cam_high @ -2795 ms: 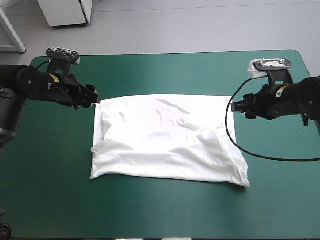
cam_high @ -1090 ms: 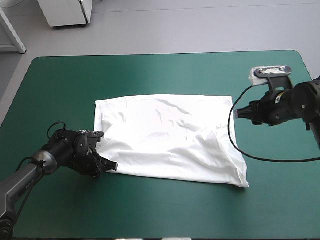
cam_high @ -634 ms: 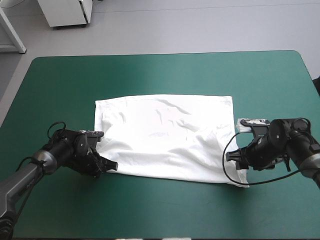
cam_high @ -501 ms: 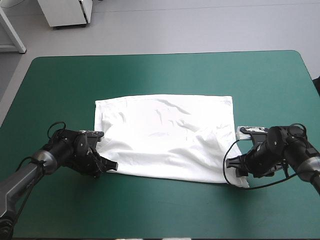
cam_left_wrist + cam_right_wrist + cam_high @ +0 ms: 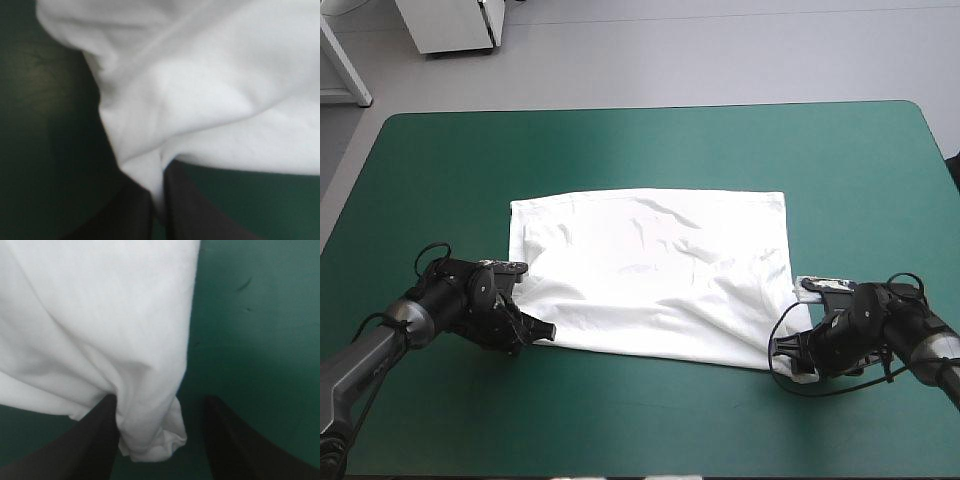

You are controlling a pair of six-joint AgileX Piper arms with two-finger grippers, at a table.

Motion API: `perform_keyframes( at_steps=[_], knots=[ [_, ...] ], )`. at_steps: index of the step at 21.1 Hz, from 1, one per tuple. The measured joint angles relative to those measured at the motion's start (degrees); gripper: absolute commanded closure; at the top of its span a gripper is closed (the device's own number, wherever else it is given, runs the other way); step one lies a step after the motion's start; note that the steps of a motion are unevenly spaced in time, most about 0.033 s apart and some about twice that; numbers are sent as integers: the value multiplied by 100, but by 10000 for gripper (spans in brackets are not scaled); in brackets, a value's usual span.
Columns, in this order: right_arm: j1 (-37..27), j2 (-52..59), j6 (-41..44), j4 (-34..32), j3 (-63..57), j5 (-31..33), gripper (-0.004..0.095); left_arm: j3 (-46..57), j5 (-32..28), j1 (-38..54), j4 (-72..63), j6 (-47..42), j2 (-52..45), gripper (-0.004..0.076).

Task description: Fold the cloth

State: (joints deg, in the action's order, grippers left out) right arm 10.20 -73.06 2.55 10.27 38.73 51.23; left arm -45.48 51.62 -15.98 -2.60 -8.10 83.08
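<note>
The white T-shirt [image 5: 650, 270] lies spread as a wrinkled rectangle in the middle of the teal-green table [image 5: 650, 150]. My left gripper [image 5: 545, 332] is low at its near-left corner. In the left wrist view the T-shirt [image 5: 210, 90] has a pinch of its corner running down between the two black fingers [image 5: 132, 210], and the left gripper [image 5: 157, 175] is shut on it. My right gripper [image 5: 782, 350] is at the near-right corner. In the right wrist view the right gripper [image 5: 160, 401] stands open, the bunched corner of the T-shirt [image 5: 100, 315] lying between its fingers, against one of them.
Bare teal-green cover surrounds the shirt, with wide strips toward the far edge [image 5: 650, 108] and the near edge. White furniture [image 5: 455, 25] stands on the floor beyond the far-left corner.
My right arm has come down from beside the shirt's far-right edge to its near-right corner, fingers around the cloth. The left gripper, earlier at the far-left corner, is now pinched on the near-left corner.
</note>
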Motion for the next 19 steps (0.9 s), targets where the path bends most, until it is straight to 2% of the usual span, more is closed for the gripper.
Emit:
perform_keyframes(
  at_steps=[1,2,3,4,6,9,11,14,19],
  knots=[
    [84,14,0,-6,-24,-31,630,0,-7,0,-6,6,0,746],
    [170,14,0,-6,-32,-37,757,0,-7,0,-6,12,0,746],
    [381,-44,6,-17,-32,-56,813,0,-7,0,-6,19,0,746],
    [466,-84,16,-17,-24,-70,925,0,-7,0,-6,19,0,746],
    [769,-253,77,-18,54,-46,921,0,-7,0,-6,19,0,746],
    [835,-296,262,-116,184,58,921,-75,62,6,-11,98,25,746],
    [866,-369,365,-212,458,328,921,-308,324,6,-11,249,84,746],
    [877,-368,418,-573,1506,936,921,-1026,732,6,32,505,124,746],
    [877,-368,489,-1027,2726,1250,921,-2115,1189,6,52,682,43,746]
  ],
)
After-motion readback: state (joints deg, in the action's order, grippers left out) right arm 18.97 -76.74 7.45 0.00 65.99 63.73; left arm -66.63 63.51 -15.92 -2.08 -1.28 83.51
